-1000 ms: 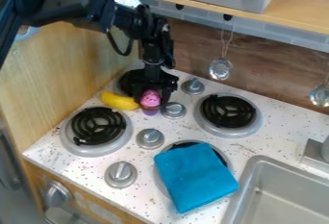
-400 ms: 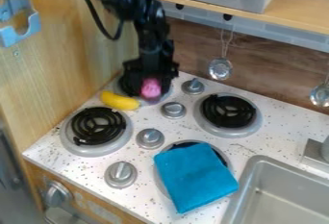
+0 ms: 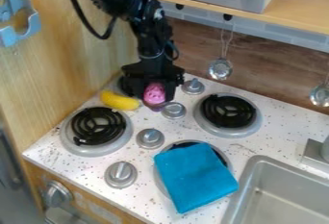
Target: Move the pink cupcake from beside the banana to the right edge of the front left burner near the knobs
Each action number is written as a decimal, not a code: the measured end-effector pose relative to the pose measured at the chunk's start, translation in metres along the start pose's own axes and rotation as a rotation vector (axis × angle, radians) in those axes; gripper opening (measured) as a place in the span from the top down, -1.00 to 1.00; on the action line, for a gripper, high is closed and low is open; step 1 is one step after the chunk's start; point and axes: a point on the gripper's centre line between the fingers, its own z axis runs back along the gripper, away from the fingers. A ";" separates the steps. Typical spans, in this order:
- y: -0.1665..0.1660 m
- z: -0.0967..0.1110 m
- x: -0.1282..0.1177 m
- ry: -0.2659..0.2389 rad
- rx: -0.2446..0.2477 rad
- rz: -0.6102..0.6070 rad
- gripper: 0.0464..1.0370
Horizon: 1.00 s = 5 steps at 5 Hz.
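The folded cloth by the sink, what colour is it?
The cloth is plain bright blue, in the camera view.

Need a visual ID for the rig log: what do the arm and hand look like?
Arm: all black, glossy in places, with chunky jointed segments that narrow toward the wrist. A loose black cable loops out beside it. A few small pale marks show along the links. The hand: also black, blocky and wider than the wrist above it. No readable markings.

Blue cloth (image 3: 195,177) over burner (image 3: 183,144); yellow banana (image 3: 118,100) on counter (image 3: 212,86); sink (image 3: 256,160) lower right; metal utensil (image 3: 220,68) hanging.
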 end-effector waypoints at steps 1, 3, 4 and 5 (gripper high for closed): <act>0.003 0.007 -0.026 0.024 -0.002 -0.029 -0.70; 0.019 0.006 -0.069 0.056 0.033 -0.087 -0.70; 0.021 0.000 -0.072 0.031 0.033 -0.111 -0.70; 0.029 -0.020 -0.077 0.064 0.055 -0.114 -0.70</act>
